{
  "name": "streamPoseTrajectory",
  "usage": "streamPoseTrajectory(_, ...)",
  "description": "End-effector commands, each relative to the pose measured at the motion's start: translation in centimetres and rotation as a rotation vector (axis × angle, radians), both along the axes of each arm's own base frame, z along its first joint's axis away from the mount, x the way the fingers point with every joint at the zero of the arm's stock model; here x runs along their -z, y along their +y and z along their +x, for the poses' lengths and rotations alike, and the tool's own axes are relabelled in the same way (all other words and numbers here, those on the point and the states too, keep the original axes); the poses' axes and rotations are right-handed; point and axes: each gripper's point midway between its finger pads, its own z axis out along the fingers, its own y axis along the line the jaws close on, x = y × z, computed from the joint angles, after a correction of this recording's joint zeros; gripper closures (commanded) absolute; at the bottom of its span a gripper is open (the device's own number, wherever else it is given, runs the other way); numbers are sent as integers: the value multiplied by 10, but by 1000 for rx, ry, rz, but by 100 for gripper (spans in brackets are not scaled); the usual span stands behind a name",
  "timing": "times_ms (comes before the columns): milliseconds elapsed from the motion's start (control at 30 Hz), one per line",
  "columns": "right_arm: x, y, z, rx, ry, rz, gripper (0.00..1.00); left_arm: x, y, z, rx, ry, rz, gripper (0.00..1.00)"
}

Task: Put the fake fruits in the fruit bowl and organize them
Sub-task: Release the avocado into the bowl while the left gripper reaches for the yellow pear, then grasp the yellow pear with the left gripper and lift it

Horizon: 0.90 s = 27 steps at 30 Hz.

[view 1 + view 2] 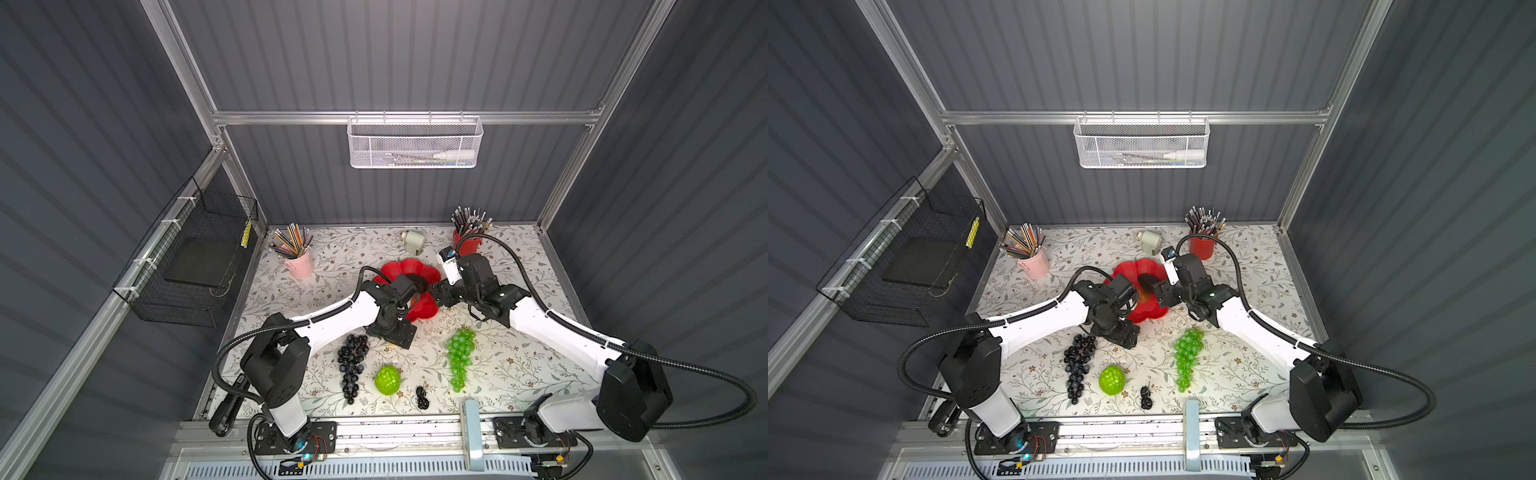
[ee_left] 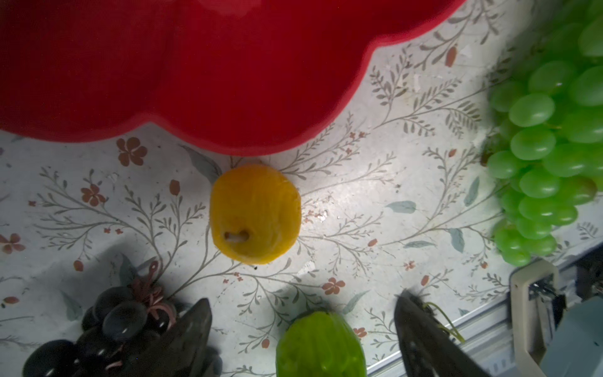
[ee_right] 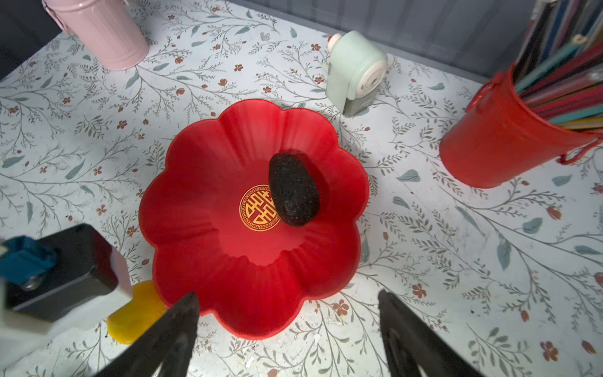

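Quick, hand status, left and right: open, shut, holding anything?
Left hand: open, empty, near the yellow fruit.
Right hand: open, empty, at the red fruit bowl edge.

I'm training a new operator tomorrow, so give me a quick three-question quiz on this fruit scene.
1. True or false: the dark bumpy oval lies inside the red fruit bowl.
2. Where is the yellow fruit? A) inside the bowl; B) on the table, just outside the bowl's rim; C) lifted off the table.
3. How many fruits are outside the bowl?

Key
1. True; it rests beside the gold emblem.
2. B.
3. Five: the yellow fruit, black grape bunch, green grape bunch, lime-green knobbly ball and tiny black cluster.
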Motion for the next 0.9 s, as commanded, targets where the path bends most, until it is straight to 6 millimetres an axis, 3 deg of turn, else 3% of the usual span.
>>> streamPoseTrajectory(0,-9,-8,3,36,-36,23,13,5,0,10,-11,-19,39,13)
streamPoseTrajectory(367,5,-10,-6,35,5,43,14,33,-7,28,24,-33,86,22)
streamPoseTrajectory(567,9,-11,-7,33,10,34,14,45,-7,27,1,1,74,30)
streamPoseTrajectory(667,11,-10,-6,32,14,33,14,48,-7,26,-5,8,73,37)
streamPoseTrajectory(767,13,-8,-7,27,19,35,14,46,-5,25,-14,19,70,51)
streamPoseTrajectory(867,13,-8,-6,26,17,34,14,41,-1,23,-15,21,73,51)
